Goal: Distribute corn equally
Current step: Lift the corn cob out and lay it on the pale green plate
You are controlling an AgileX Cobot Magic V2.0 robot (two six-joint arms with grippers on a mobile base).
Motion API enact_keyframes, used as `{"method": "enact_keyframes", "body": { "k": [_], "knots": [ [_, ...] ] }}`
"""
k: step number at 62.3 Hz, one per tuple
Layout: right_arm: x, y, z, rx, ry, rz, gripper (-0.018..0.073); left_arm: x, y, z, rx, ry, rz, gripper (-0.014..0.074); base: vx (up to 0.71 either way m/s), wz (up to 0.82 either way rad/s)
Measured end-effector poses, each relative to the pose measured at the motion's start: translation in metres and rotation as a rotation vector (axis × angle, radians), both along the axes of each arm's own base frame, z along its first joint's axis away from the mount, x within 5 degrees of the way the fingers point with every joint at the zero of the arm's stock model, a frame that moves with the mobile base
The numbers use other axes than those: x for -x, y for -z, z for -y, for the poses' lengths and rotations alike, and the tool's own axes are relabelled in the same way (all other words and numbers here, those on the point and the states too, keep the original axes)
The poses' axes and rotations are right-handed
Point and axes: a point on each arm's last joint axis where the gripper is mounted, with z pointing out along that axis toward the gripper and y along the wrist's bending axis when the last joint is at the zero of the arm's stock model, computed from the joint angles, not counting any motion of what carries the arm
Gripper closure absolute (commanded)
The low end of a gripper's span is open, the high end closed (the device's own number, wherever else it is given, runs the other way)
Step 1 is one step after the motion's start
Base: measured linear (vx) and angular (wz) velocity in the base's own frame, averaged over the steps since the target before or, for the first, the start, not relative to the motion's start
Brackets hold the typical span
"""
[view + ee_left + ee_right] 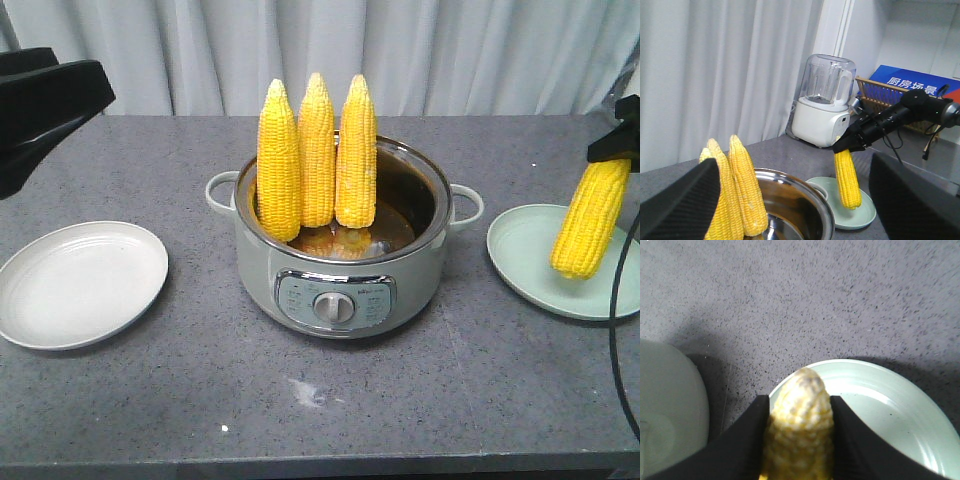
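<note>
**Corn, four cobs.**
- Three cobs (317, 150) stand upright, side by side, in the electric cooker pot (340, 275) at frame centre.
- The fourth cob (591, 218) hangs tilted over the pale green plate (525, 250) at right; whether it touches the plate cannot be told.

**Right gripper** (618, 145): fingers (740, 440) clamped on the fourth cob's upper end.

**Left gripper** (795, 197): fingers (685, 205) apart and empty, at upper left above the white plate (80, 285), which holds no corn.

**Bench** (300, 410): grey speckled.

**Hazards, as judged:**
- The cob is pinched at one end only, so it may swing or slip.
- Released while still tilted, it could roll over the shallow rim onto the bench.
- Drawing one standing cob out may topple the cobs beside it.
</note>
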Motion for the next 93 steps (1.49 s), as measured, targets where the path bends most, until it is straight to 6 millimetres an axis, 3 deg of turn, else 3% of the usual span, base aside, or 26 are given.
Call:
{"method": "enact_keyframes", "body": {
  "k": [9,20,43,60,70,80,93],
  "knots": [
    [-0.015,0.017,0.006,-0.022,-0.004,-0.044,0.053,0.0,0.0,0.0,0.0,0.0,0.0,0.002,0.0,0.0],
    [-0.02,0.033,0.011,-0.013,0.006,-0.091,0.0449,0.0,0.0,0.0,0.0,0.0,0.0,0.002,0.0,0.0],
    [-0.02,0.036,0.012,0.004,0.005,-0.107,0.0071,0.0,0.0,0.0,0.0,0.0,0.0,0.002,0.0,0.0],
    [-0.019,0.035,0.012,-0.016,0.035,-0.122,0.0102,0.0,0.0,0.0,0.0,0.001,0.0,0.002,0.0,0.0],
    [-0.013,0.006,0.005,-0.025,0.017,-0.032,0.0279,0.0,0.0,0.0,0.0,0.001,0.0,0.002,0.0,0.0],
    [0.007,-0.052,-0.01,-0.013,-0.046,0.152,0.0566,-0.001,0.0,-0.001,0.0,-0.02,-0.002,0.0034,0.0,0.0],
    [0.05,-0.128,-0.035,0.006,-0.098,0.368,0.0568,-0.026,-0.008,-0.006,0.033,-0.083,-0.042,0.0101,0.0,0.0]
  ]
}}
